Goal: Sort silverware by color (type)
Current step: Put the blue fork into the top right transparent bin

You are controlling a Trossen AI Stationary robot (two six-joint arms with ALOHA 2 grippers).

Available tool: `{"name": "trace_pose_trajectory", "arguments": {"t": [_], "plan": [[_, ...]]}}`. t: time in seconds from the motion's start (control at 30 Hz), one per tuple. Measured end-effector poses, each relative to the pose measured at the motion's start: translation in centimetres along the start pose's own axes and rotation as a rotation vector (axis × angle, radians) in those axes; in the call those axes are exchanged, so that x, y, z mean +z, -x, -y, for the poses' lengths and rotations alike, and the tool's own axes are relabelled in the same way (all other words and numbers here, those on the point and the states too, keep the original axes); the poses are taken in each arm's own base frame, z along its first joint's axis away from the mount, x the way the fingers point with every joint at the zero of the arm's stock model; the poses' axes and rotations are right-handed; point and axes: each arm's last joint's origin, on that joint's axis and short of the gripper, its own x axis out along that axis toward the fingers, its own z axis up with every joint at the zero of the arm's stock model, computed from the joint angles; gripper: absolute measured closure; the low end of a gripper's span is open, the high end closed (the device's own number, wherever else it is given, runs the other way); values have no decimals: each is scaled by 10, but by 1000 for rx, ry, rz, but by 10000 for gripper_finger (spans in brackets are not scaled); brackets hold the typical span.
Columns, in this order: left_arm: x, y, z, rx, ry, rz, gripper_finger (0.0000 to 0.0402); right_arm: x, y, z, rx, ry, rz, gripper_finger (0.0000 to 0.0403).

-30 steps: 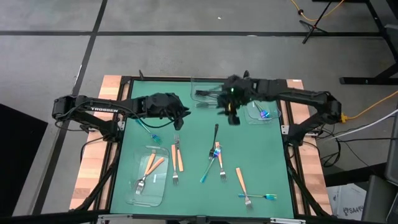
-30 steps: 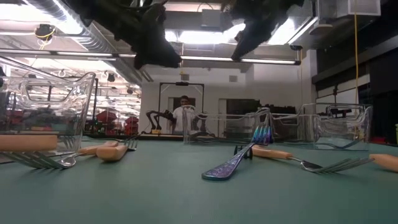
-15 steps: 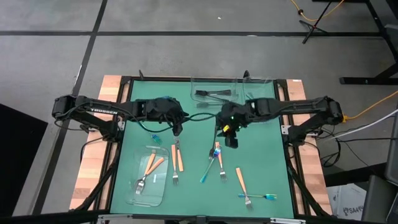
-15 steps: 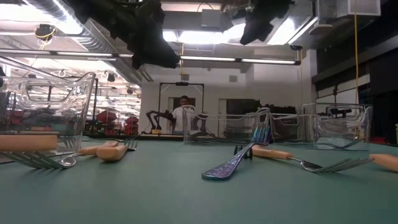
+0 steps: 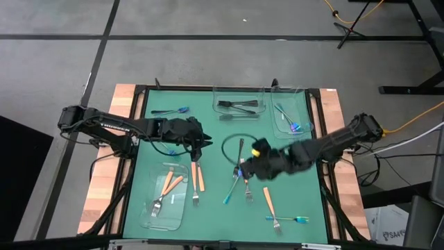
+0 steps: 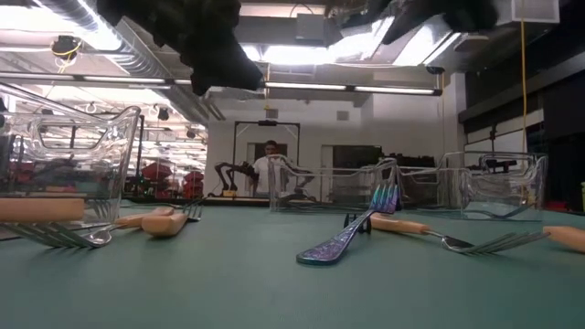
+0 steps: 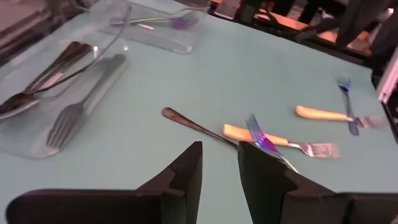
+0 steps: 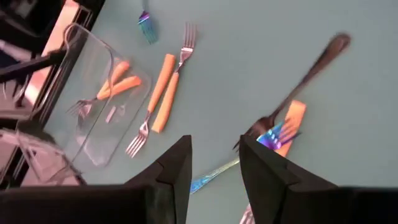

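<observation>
**Right gripper over the crossed forks at mid-table**

Landmark: the black fork (image 5: 240,150) lying on the green mat (image 5: 291,201) near the table's centre, its head among a crossed cluster with an iridescent fork (image 5: 233,191) and an orange-handled fork (image 5: 245,182).

The right gripper (image 5: 244,169) hangs above that cluster, right by the black fork's head; in its wrist view its fingers stand apart with nothing between them. The left gripper (image 5: 200,147) is to the left of the black fork, over the top ends of two orange-handled forks (image 5: 197,177) lying side by side; its fingers are likewise parted and empty.

Left of the black fork and nearer the front edge, a clear tray (image 5: 164,199) holds orange-handled pieces. Behind the black fork, a back tray (image 5: 239,101) holds black utensils, and beside it a second tray (image 5: 291,119) holds iridescent ones. One iridescent piece (image 5: 171,110) lies at the back left. Toward the front right lie an orange-handled fork (image 5: 270,205) and an iridescent fork (image 5: 291,219)
</observation>
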Motion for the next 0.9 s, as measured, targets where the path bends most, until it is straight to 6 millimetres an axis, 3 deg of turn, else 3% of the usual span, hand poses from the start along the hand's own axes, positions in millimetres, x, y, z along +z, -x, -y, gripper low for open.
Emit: {"name": "trace_pose_trajectory", "arguments": {"t": [0.13,0.27,0.5,0.73,0.9], "plan": [[-1,1,5,-11,-49,0,305,-23,-15,-4,-43,-1,31,281],[-1,1,5,-10,-48,-1,305,-43,-44,-3,-121,-5,3,281],[-4,1,8,-18,-54,-13,305,-66,-87,2,-227,-80,-87,281],[-4,1,8,-19,-60,-14,305,-76,-108,4,-250,-159,-89,281],[-4,1,8,-20,-61,-14,305,-77,-112,0,-215,-152,-103,281]]}}
